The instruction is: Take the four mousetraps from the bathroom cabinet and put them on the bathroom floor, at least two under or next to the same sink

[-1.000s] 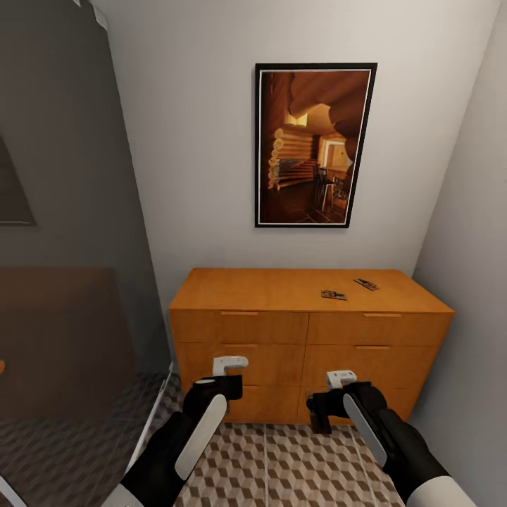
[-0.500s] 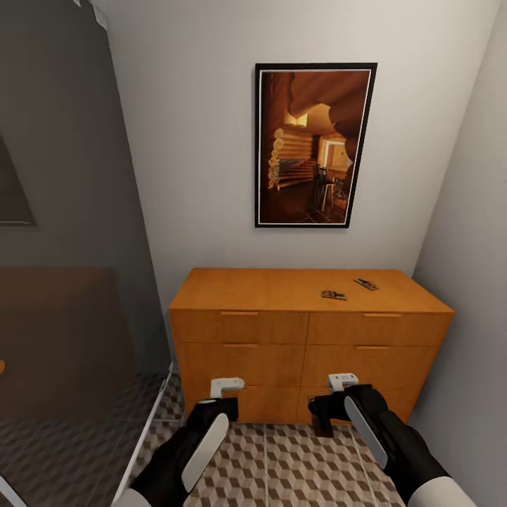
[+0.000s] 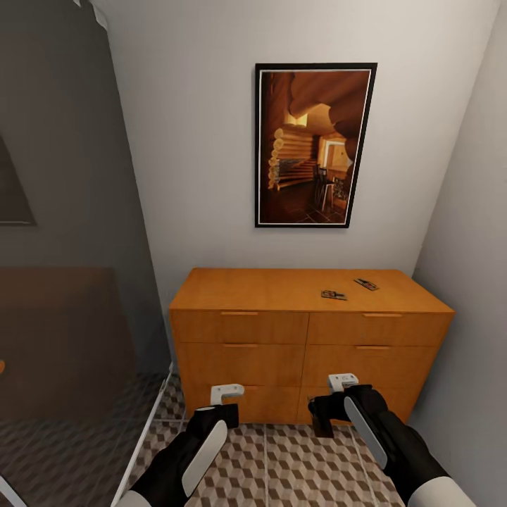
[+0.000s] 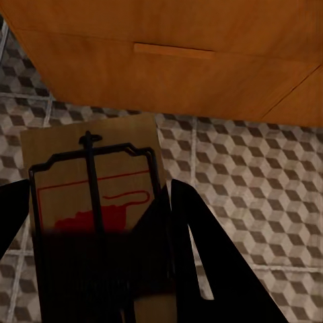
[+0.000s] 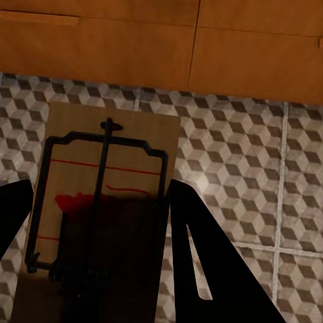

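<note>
Long low orange-brown wooden cabinet [image 3: 310,331] with flat drawer fronts and slim bar handles, set against a pale wall under a dark-framed log-cabin picture [image 3: 315,146]. On its top, toward the right: two small tan wooden mousetraps with dark wire parts, one nearer the front [image 3: 334,294], one nearer the wall [image 3: 366,284], apart from each other. Left gripper [image 3: 227,394], low before the bottom drawers, jaws clamped on a third tan mousetrap [image 4: 94,202] over the cube-patterned bathroom floor tiles [image 3: 296,465]. Right gripper [image 3: 341,384], likewise low, jaws clamped on a fourth mousetrap [image 5: 108,182]. Smoked glass panel [image 3: 63,282] at left.
</note>
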Tool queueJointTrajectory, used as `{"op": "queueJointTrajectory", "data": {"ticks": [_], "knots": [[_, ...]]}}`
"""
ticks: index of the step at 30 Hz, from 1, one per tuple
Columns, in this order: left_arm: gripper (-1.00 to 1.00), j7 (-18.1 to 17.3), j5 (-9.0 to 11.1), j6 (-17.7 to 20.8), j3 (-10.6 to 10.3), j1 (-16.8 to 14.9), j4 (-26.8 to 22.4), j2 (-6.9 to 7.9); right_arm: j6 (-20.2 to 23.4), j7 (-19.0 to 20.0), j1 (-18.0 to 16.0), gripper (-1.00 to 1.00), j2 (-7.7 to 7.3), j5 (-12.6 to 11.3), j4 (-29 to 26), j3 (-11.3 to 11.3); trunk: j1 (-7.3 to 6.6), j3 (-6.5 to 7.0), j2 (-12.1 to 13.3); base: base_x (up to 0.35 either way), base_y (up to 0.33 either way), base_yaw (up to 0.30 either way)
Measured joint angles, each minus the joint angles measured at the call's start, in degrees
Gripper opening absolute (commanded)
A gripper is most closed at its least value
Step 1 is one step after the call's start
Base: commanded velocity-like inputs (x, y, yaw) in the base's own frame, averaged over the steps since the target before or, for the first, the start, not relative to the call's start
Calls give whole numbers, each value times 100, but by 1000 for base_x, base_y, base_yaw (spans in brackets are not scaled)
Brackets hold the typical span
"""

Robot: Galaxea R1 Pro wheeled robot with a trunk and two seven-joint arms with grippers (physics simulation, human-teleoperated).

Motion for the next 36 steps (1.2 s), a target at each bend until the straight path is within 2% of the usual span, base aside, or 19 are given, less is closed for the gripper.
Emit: {"op": "queueJointTrajectory", "data": {"ticks": [6,9,15,18,21,25,28,32,33,36], "knots": [[-100,-27,-1,-9,-3,1,11,3,0,0,0,-100,27,-9,53,5,0,0,0,0,0,0],[-100,-116,-2,-136,-11,5,40,3,-13,0,3,-100,39,-8,152,8,0,0,0,0,0,0],[-100,-293,-11,-446,-197,25,125,-9,-595,2,255,-100,46,-6,453,12,0,0,0,0,0,0],[-100,-315,-26,-552,-251,172,148,-9,-854,5,432,-100,42,-1,512,10,0,0,0,0,0,0],[-100,-324,-139,-691,-273,361,163,-7,-971,6,557,-100,27,-4,538,8,0,0,0,0,0,0],[-100,-335,-226,-834,-283,568,239,-6,-1033,6,715,-100,36,-1,550,10,-87,71,159,0,0,0],[-100,-351,-247,-985,-283,648,573,-14,-1077,5,842,-100,44,-1,553,12,-153,125,279,0,0,0],[-100,-533,-256,-1401,-278,685,1306,-30,-1339,3,1038,-100,50,-4,557,12,-241,197,440,0,0,0],[-100,-627,-255,-1547,-274,692,1545,-35,-1530,4,1137,-100,49,-9,568,9,-263,214,480,0,0,0],[-100,-740,-262,-1723,-272,698,1830,-44,-1949,10,1318,-100,54,-12,642,11,-329,269,600,0,0,0]]}}
